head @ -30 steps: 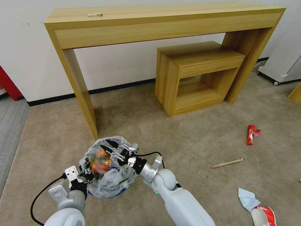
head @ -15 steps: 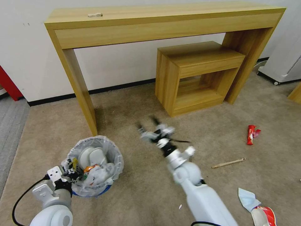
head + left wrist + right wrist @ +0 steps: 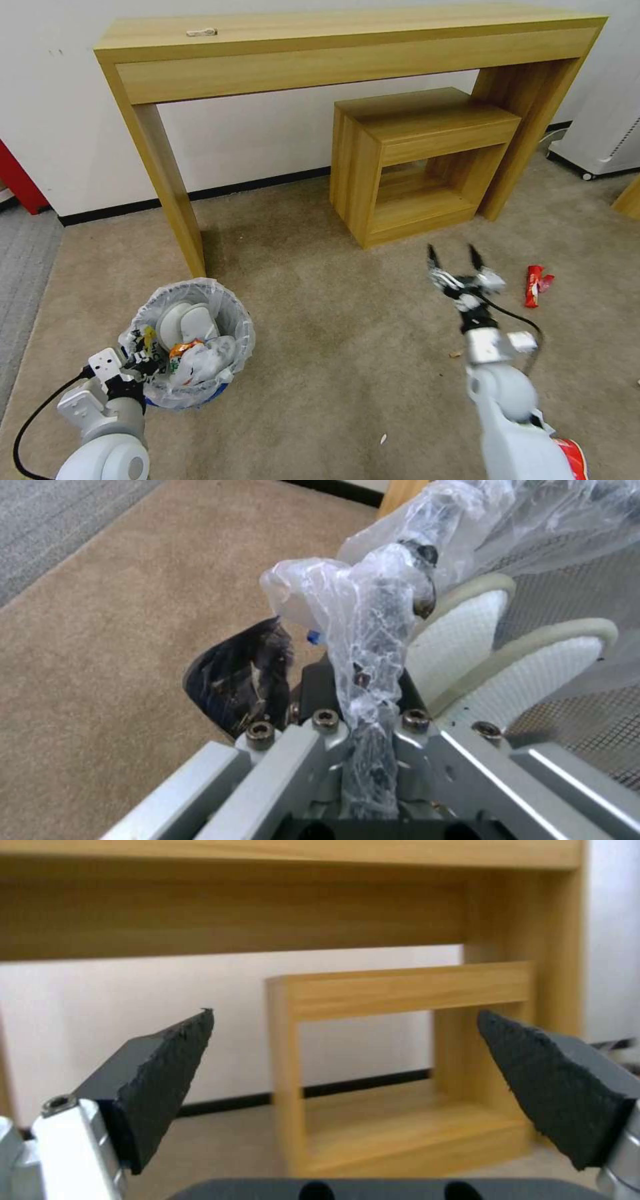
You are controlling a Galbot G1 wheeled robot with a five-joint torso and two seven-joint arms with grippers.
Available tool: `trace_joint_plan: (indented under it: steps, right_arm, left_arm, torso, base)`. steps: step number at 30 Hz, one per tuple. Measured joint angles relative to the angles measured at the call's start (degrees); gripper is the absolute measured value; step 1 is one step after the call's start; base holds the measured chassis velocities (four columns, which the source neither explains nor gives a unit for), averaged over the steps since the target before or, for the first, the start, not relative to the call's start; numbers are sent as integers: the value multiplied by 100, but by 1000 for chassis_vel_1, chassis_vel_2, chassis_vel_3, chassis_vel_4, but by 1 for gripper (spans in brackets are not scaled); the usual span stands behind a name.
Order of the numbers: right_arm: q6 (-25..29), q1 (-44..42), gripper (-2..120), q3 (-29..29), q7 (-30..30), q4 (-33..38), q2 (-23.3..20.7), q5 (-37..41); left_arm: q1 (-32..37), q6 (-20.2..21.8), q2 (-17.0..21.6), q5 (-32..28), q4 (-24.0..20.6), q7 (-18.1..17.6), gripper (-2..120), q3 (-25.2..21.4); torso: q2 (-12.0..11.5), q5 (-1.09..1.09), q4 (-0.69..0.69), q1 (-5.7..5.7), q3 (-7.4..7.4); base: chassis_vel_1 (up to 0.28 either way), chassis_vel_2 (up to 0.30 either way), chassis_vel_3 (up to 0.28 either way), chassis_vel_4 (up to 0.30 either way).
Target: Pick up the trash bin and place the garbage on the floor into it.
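The trash bin (image 3: 189,347) is held up above the beige floor (image 3: 320,373) at the robot's left, just in front of the left leg of the long wooden console table (image 3: 333,53). Its crinkled clear liner (image 3: 220,303) folds over the rim, and inside lie a pair of white slippers (image 3: 183,320) along with wrappers and crumpled plastic. The left gripper (image 3: 143,357) is clamped on the bin's near rim; in the left wrist view its fingers (image 3: 243,680) pinch the rim with a twist of liner (image 3: 367,645) bunched between them (the slippers (image 3: 493,655) show just beyond, inside the mesh wall).

The right gripper (image 3: 457,267) hangs above the carpet well to the right of the bin, jaws spread wide and holding nothing; in the right wrist view its black pads (image 3: 163,1080) frame the small wooden cube table (image 3: 400,1060). Just to its right on the floor lies a red wrapper (image 3: 533,285). Another red-and-white wrapper (image 3: 572,457) lies at the lower right, beside the right arm.
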Motion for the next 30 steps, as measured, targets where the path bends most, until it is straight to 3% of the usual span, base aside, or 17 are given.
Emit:
trace_joint_plan:
  steps: [2, 7, 30]
  right_arm:
    - [217, -343, 100, 341, -32, -24, 16, -12]
    - [273, -546, 100, 495, 66, 136, 65, 37]
    - [288, -625, 100, 432, 118, 484, 287, -149]
  left_arm:
    - [-11, -65, 0, -46, 27, 12, 1, -3]
    - [-19, -121, -4, -54, 38, 27, 1, -2]
    - [74, -264, 39, -34, -87, 117, 1, -78]
  torso:
    - [0, 0, -1, 0, 0]
    - [0, -1, 0, 0, -1]
    - [0, -2, 0, 0, 0]
  base:
    - [0, 0, 0, 0]
    - [0, 0, 0, 0]
    - [0, 0, 0, 0]
